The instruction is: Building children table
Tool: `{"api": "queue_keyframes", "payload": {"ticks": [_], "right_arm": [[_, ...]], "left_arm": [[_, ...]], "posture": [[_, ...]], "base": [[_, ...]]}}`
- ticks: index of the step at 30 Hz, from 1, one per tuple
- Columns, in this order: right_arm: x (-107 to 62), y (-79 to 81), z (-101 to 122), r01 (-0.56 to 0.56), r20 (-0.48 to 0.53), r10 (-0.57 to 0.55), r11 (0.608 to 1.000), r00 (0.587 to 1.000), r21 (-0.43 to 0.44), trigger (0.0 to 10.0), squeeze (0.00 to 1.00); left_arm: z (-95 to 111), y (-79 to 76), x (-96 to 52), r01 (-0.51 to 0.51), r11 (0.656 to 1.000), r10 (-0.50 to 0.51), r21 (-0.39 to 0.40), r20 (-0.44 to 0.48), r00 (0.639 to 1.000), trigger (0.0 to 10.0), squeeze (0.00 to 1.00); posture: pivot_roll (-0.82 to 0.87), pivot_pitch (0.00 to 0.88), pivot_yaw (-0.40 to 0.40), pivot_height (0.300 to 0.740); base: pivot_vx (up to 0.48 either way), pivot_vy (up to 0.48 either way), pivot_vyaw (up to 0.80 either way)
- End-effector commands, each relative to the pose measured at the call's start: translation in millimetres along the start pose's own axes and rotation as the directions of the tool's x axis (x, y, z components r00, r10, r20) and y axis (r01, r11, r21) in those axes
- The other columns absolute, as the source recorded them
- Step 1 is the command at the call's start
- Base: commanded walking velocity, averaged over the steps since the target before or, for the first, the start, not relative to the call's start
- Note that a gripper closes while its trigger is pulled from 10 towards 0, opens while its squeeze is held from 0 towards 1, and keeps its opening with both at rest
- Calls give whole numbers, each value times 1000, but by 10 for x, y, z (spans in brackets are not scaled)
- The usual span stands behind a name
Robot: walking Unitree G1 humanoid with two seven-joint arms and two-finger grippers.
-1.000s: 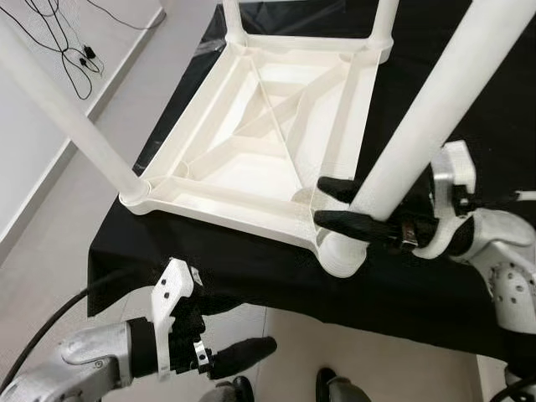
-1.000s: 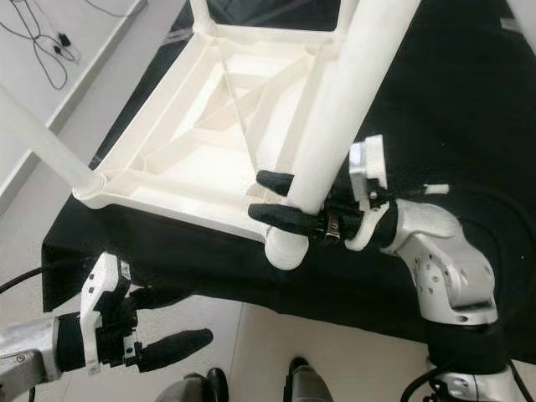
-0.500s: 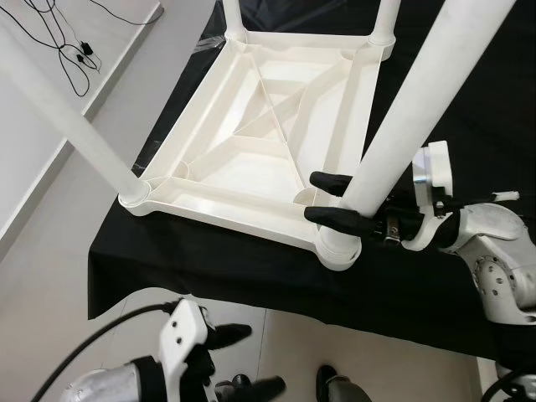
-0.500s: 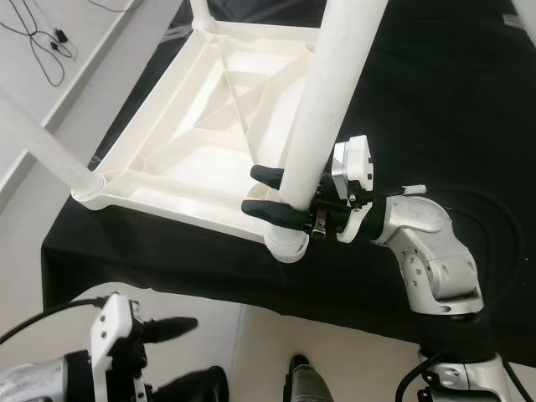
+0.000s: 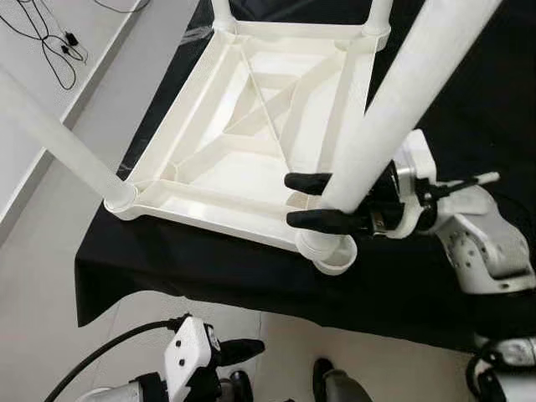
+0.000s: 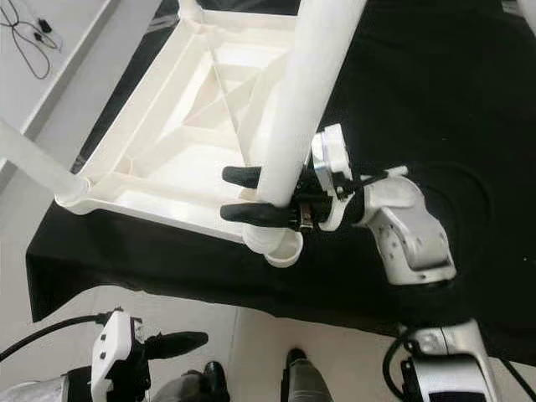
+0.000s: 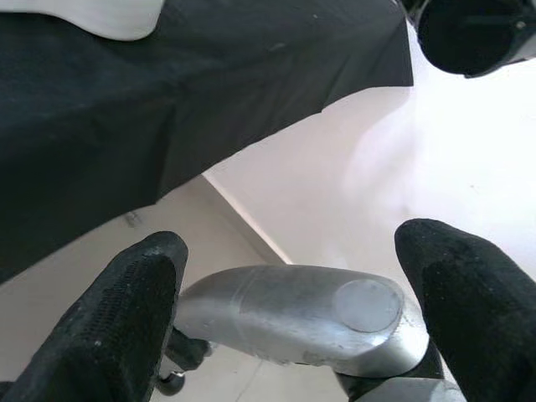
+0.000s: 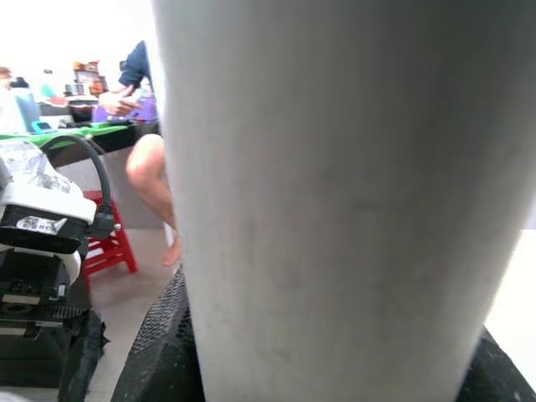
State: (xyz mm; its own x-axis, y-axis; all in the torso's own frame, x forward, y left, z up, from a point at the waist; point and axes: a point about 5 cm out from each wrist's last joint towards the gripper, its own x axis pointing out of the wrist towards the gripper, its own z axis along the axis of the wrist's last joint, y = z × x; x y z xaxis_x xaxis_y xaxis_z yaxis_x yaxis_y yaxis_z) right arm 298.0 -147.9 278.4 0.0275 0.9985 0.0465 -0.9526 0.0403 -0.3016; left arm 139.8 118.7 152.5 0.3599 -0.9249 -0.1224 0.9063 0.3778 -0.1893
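The white plastic children's table lies upside down on a black-covered surface. Its left leg and two far legs stand up from their corners. My right gripper is shut on the fourth leg, a thick white tube. It holds the tube low down, just above the near right corner socket. The tube leans up and to the right, and its lower end is off to the left of the socket's opening. My left gripper hangs open and holds nothing, just in front of the surface's front edge, at about its height.
The black cloth's front edge drops to a pale floor. My feet stand close under that edge. Black cables hang against the wall at the far left. Behind the leg, the right wrist view catches a seated person and a red stool.
The whole view has shifted with the camera. My left gripper has sunk lower. My right gripper keeps its hold on the leg above the socket.
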Motion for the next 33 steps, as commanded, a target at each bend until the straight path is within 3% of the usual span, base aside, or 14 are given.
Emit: {"api": "queue_keyframes", "payload": {"ticks": [1, 8, 16, 25, 33], "right_arm": [[-62, 36, -252, 11, -67, -4, 993, 998, 115, 10000, 0], [-137, 138, -207, -139, -90, 154, 978, 984, 154, 10000, 0], [-148, 18, -284, -83, -156, 97, 992, 983, 96, 10000, 0], [-137, 88, -204, -176, -213, 183, 983, 960, 53, 10000, 0], [-40, 173, -162, -328, -340, 305, 945, 890, -10, 10000, 0]], "left_arm": [[-17, -51, -12, 12, 1000, -12, -4, -9, 1000, 10000, 0], [-20, -95, -54, 13, 1000, -13, -16, -4, 1000, 10000, 0], [-21, -110, -70, 15, 1000, -15, -21, -3, 1000, 10000, 0], [-24, -114, -81, 15, 1000, -15, -25, 0, 1000, 10000, 0], [-19, -100, -68, 18, 999, -18, -27, 4, 1000, 10000, 0]], "posture": [[16, 418, 88, 740], [26, 443, 92, 740], [28, 452, 98, 740], [28, 456, 100, 740], [24, 454, 95, 740]], "base": [[0, 0, 0], [0, 0, 0], [0, 0, 0], [0, 0, 0], [0, 0, 0]]}}
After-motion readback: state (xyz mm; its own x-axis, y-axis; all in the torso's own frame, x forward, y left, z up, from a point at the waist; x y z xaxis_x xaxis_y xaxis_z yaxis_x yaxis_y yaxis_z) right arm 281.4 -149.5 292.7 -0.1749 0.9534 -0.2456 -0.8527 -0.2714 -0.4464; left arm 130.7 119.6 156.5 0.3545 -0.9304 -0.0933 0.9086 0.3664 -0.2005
